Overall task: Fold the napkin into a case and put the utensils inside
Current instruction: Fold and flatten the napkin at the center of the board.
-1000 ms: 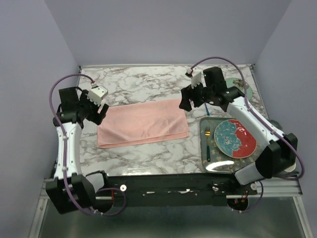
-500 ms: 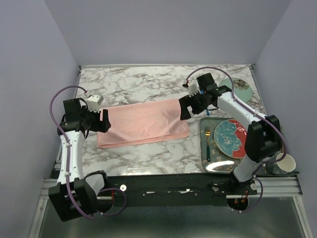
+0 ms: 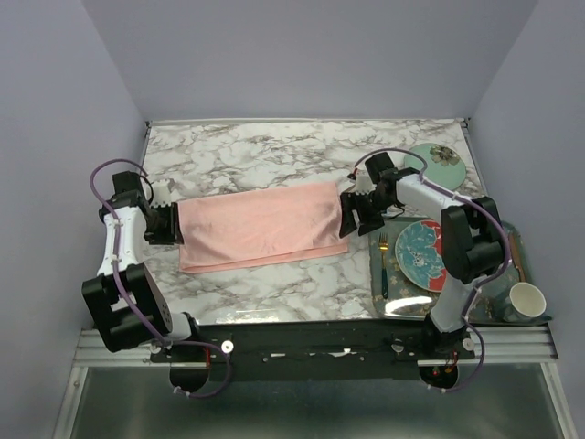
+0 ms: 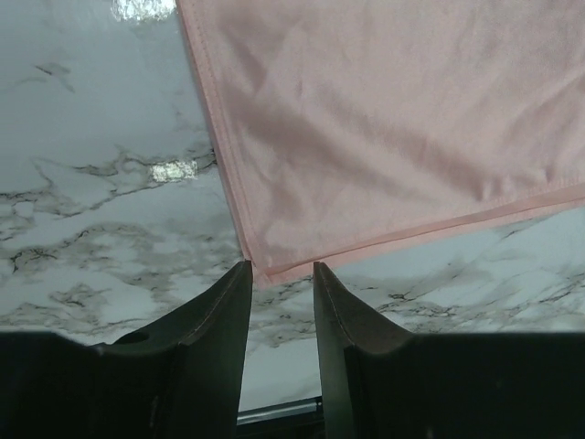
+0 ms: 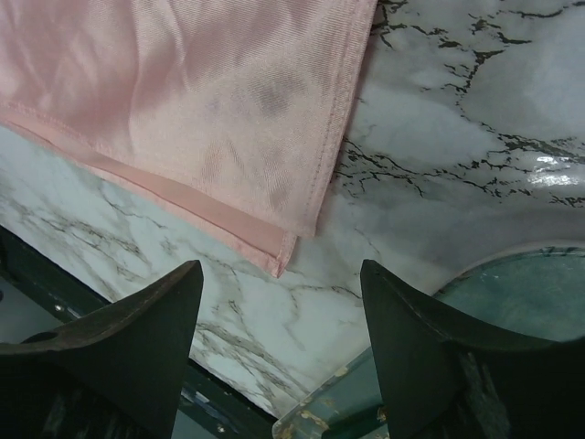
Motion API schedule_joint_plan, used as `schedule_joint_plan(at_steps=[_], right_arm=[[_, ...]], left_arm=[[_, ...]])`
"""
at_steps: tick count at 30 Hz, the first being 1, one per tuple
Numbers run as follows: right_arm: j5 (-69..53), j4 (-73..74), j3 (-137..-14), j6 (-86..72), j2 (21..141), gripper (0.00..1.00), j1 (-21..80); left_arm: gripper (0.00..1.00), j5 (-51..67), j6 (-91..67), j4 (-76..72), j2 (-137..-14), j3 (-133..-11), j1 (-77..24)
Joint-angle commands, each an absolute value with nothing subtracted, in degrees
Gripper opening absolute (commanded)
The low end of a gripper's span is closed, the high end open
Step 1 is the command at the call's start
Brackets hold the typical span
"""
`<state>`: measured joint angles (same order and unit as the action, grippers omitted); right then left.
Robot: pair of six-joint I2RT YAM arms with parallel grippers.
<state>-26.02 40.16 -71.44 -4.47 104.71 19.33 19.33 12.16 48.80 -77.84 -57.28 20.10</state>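
Folded napkin flat on worktop; left gripper jaws narrowly apart at corner, right gripper jaws wide apart, empty.

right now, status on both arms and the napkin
Left fingers narrowly apart at a left napkin corner, nothing held. Right fingers wide open at a right corner. Napkin folded long, flat on the table. Tray close by right end, not blocking.

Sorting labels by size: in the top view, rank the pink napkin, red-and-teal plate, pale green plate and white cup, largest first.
1. napkin
2. red-and-teal plate, partly hidden by the right arm
3. pale green plate; it sits farther from the camera, so second versus third is unsure
4. white cup
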Motion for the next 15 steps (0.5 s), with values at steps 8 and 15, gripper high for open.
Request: schedule_joint_plan(at_steps=[8, 15], right_arm=[[-28.1, 39.6, -70.7, -7.6, 105.6, 0.73, 18.8], [-28.5, 39.5, -69.1, -7.1, 105.8, 0.7, 18.1]], left_arm=[[0.41, 12.6, 13.8, 55.5, -86.5, -59.9, 20.7], [0.4, 12.8, 13.7, 54.9, -91.3, -59.8, 19.3]])
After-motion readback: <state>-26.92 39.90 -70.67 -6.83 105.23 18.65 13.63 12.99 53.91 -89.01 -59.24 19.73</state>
